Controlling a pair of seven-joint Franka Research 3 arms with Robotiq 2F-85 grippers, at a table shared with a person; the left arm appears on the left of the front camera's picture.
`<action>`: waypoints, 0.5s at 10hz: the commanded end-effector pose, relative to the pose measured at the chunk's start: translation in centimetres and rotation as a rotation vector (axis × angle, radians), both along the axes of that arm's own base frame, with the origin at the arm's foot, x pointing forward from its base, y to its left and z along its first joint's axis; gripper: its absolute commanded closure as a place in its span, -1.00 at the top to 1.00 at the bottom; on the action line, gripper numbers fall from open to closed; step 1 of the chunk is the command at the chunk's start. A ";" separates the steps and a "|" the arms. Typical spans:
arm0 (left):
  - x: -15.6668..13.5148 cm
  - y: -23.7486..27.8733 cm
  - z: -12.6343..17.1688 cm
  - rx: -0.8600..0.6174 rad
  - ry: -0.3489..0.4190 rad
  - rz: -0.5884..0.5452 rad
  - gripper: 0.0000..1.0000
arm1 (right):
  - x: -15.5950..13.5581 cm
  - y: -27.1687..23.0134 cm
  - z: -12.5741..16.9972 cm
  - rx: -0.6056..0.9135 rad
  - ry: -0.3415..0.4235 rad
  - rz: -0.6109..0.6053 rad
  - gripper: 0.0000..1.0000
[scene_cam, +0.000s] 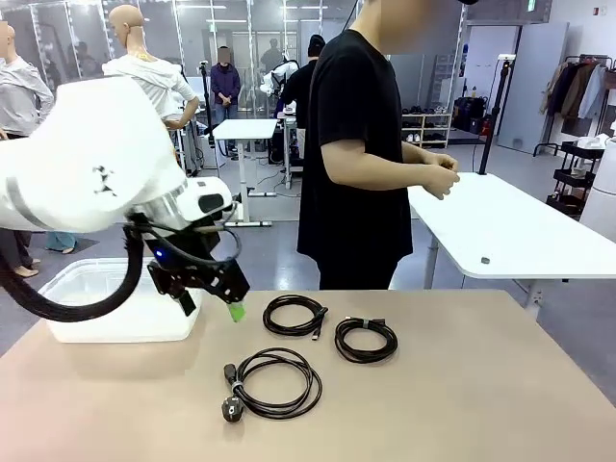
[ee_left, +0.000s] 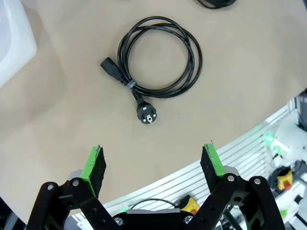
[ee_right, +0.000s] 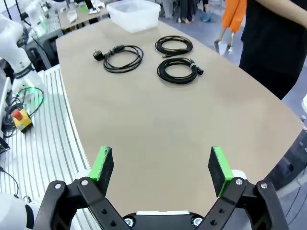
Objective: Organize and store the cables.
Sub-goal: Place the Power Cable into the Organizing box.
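Three cables lie as black coils on the tan table (scene_cam: pixel 462 404). The largest, a power cord (scene_cam: pixel 274 383) with a round plug, is nearest the front; two tighter coils (scene_cam: pixel 295 315) (scene_cam: pixel 366 339) lie behind it. My left gripper (scene_cam: pixel 212 308) hangs open and empty above the table, left of the coils. Its wrist view looks down on the power cord (ee_left: pixel 160 57) beyond the green-padded fingertips (ee_left: pixel 93 165). My right gripper (ee_right: pixel 161 165) is open and empty over the table's near end, with all three coils (ee_right: pixel 123 57) (ee_right: pixel 173 44) (ee_right: pixel 178 70) far ahead.
A white plastic bin (scene_cam: pixel 115 298) stands at the table's left far corner, also seen as the bin (ee_right: pixel 134 13) and its rim (ee_left: pixel 12 38). A person in a black shirt (scene_cam: pixel 356 154) stands at the far edge, hands (scene_cam: pixel 438 173) held together at waist height.
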State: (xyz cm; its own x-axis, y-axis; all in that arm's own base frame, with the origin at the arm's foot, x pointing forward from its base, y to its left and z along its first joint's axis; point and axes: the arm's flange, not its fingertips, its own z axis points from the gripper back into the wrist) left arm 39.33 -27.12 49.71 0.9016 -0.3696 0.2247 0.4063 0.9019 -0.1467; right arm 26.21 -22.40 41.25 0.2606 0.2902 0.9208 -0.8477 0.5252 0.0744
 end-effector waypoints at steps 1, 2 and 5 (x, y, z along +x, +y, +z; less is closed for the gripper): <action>1.9 -1.6 -1.7 0.028 -0.004 0.066 1.00 | -1.6 -1.0 -1.3 0.022 -0.018 -0.035 1.00; 2.2 -2.0 -3.0 0.040 0.017 0.101 1.00 | -2.8 -1.6 -1.6 0.024 -0.016 -0.070 1.00; 2.9 -2.8 -7.1 0.059 0.002 0.181 1.00 | -3.8 -1.9 -2.1 0.012 -0.020 -0.085 1.00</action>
State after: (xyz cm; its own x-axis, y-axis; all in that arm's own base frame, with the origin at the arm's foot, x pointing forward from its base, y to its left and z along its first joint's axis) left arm 41.89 -29.06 43.49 0.9507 -0.2518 0.1811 0.2744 0.9551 -0.1122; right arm 22.36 -25.68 39.37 0.2853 0.2379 0.9285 -0.7949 0.6000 0.0905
